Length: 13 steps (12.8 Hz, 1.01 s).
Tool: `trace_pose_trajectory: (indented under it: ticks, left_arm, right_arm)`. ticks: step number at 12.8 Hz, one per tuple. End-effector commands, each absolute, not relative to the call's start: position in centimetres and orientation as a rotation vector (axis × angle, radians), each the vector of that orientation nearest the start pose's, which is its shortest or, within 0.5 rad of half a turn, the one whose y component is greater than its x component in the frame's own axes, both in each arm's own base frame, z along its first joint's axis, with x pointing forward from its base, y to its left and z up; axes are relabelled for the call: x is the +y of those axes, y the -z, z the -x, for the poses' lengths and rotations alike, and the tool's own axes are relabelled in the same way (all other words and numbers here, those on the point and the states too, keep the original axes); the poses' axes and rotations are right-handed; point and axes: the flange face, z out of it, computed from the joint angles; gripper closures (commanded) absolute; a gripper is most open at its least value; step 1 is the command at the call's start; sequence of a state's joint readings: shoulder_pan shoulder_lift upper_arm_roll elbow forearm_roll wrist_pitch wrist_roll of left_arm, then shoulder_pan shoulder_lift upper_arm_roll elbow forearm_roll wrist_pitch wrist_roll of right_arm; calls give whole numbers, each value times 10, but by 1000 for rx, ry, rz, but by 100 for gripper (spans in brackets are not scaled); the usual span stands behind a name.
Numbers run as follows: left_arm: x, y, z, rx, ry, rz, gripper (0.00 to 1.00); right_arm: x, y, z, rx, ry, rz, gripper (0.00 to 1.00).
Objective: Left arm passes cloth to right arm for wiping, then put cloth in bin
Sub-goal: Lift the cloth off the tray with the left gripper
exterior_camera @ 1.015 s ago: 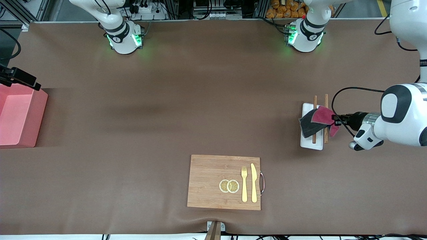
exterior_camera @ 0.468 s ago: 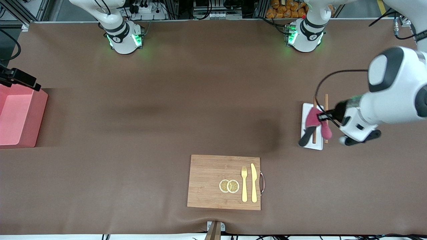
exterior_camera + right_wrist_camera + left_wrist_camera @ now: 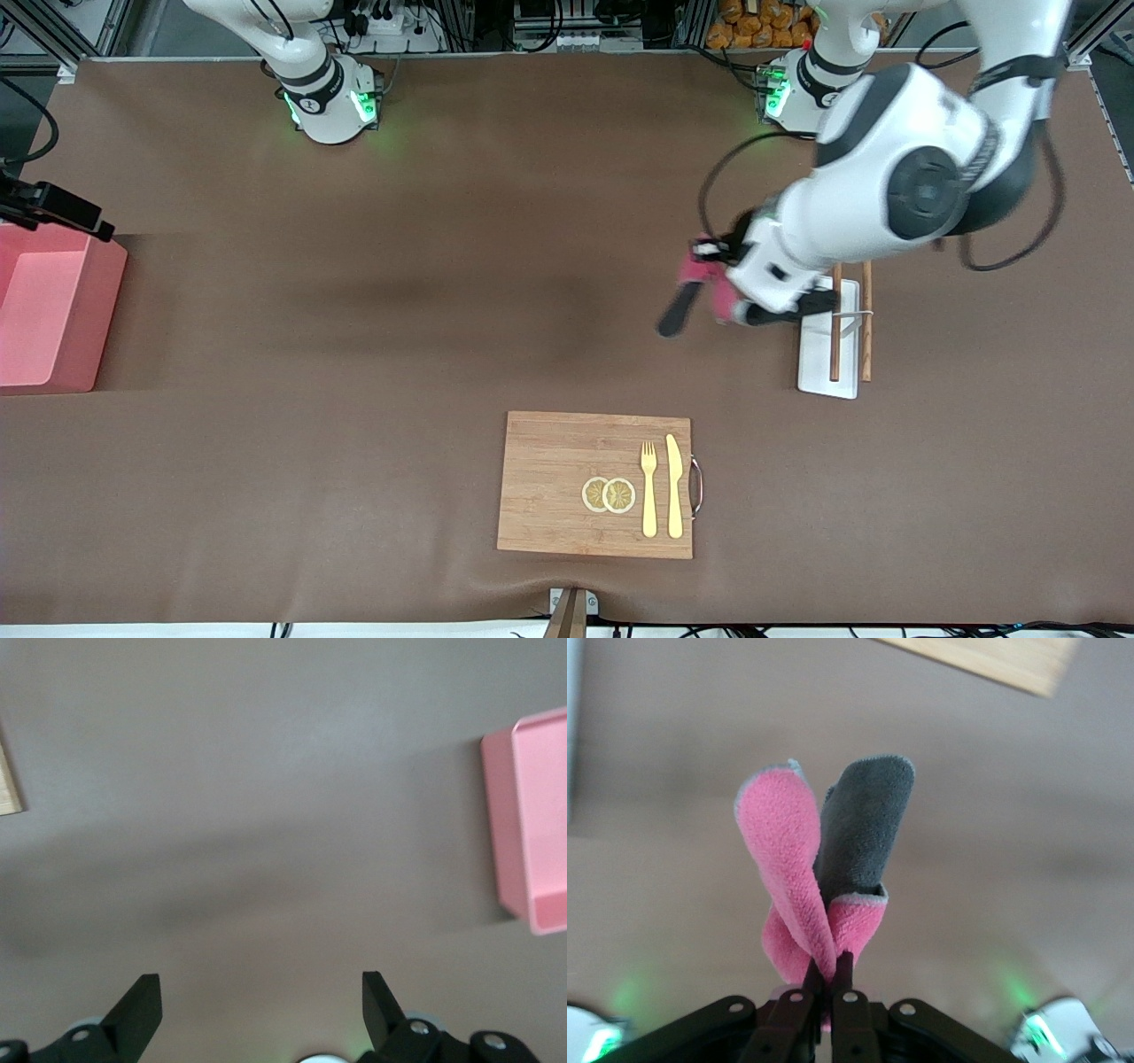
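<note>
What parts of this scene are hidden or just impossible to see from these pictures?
- Bin: cut by the front view's edge; its inside hardly shows.
- Right gripper: mostly outside the front view; only its open jaws show in the right wrist view.
- White tray: the left arm covers one end.
- Cloth: left gripper hides the pinched fold.

Bare table (image 3: 425,292) lies between cloth (image 3: 700,288) and bin (image 3: 53,310), seemingly unobstructed

A: How many of each thing?
B: One two-tone pink-and-grey cloth (image 3: 700,292), one pink plastic bin (image 3: 53,310), one white rectangular tray (image 3: 819,359), two wooden chopsticks (image 3: 866,341).
A: And on the one bamboo cutting board (image 3: 558,461)?
B: Two round lemon slices (image 3: 609,494), one yellow fork (image 3: 649,487), one yellow knife (image 3: 674,486).
</note>
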State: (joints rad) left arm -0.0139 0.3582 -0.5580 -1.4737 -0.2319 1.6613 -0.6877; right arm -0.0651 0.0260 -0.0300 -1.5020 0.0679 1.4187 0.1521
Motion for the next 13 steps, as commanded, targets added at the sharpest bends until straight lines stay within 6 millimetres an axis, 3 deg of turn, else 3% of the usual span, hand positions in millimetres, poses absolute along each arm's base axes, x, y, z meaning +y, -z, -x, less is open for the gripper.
trace_pose_trajectory:
  ticks: [1,3,4,5,7,9,11,13]
  left_arm:
    - [-399,-485,-543,-322,-629,3453,100]
    - [-459,-479,-525,-494,-571,3534,100]
    - [-481,-482,-519,-595,-517,3579,100]
    - [-499,-487,-516,-758,-470,3621,100]
    - [-533,-511,-498,-1137,-415,3668,100]
    - [-539,-528,-495,-1314,-375,3691,100]
    - [-539,-532,-496,-1374,-371,3690,100]
    - [-539,-535,-496,-1382,-365,3693,100]
  right_arm:
    - [-20,-618,-546,663,-332,2894,0]
    - [10,-609,-543,822,-477,2808,0]
    - [32,-590,-543,921,-594,2769,0]
    - [51,-576,-541,1032,-686,2699,0]
    - [70,-561,-544,1177,-806,2570,0]
    - [82,-541,-549,1244,-910,2487,0]
    - [93,-517,-551,1304,-1034,2342,0]
    - [111,-513,-556,1357,-1067,2262,0]
